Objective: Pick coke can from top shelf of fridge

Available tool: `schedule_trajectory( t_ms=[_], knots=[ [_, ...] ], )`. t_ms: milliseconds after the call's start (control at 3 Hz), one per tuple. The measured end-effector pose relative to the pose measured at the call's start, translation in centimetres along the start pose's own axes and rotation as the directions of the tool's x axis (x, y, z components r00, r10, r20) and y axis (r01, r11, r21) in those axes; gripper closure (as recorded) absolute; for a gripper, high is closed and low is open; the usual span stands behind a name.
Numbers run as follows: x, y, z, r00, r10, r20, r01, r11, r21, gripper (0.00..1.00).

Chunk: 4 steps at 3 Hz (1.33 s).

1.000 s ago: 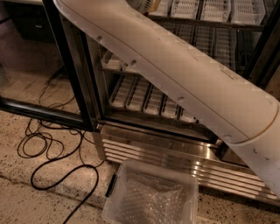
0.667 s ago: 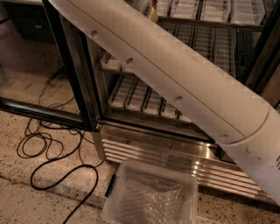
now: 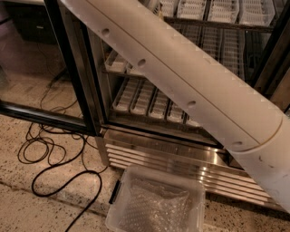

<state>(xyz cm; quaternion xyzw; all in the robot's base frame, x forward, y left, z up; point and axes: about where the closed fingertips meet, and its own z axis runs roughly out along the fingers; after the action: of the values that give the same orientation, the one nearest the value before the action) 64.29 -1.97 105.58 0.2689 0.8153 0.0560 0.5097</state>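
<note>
Now the thick white robot arm (image 3: 181, 86) crosses the view from the upper left to the lower right, and its round joint sits a little lower and further right than it did a moment ago. The small holes along its side have slid to the right by a like amount. Everything else lies as before.

The pincer is out of view, behind the arm near the top middle of the picture, so I cannot tell how far it is open or whether it has hold of anything. The red-orange coke can is nowhere to be made out either; the arm covers much of the interior.

The large fridge (image 3: 172, 156), with its stainless louvred base, stands open. Its black-framed glass door (image 3: 41, 117) is swung out to the left. The top shelf (image 3: 226, 10), a dark wire rack with long white slotted trays, runs along the upper edge, and the lanes that show are bare white plastic. Two similar racks (image 3: 145, 97) lower down show the same.

On the speckled floor (image 3: 27, 199) just before the base stands a clear plastic bin (image 3: 167, 176) holding a crumpled sheet of clear wrap (image 3: 156, 210). A black cable (image 3: 59, 181) loops to its left.
</note>
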Motion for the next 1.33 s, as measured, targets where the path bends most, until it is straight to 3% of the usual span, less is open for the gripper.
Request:
schedule_trajectory(
  t_ms=[333, 667, 1000, 1333],
  knots=[
    [2.9, -3.4, 0.4, 0.985, 0.073, -0.154, -0.071, 0.9972, 0.023, 1.0],
    [4.9, -6.8, -0.3, 0.957, 0.113, -0.266, -0.109, 0.9936, 0.032, 1.0],
    [6.1, -9.5, -1.4, 0.94, 0.119, -0.32, -0.113, 0.9928, 0.039, 1.0],
    [5.7, -8.9, -1.1, 0.947, 0.076, -0.312, -0.083, 0.9965, -0.008, 1.0]
  ],
)
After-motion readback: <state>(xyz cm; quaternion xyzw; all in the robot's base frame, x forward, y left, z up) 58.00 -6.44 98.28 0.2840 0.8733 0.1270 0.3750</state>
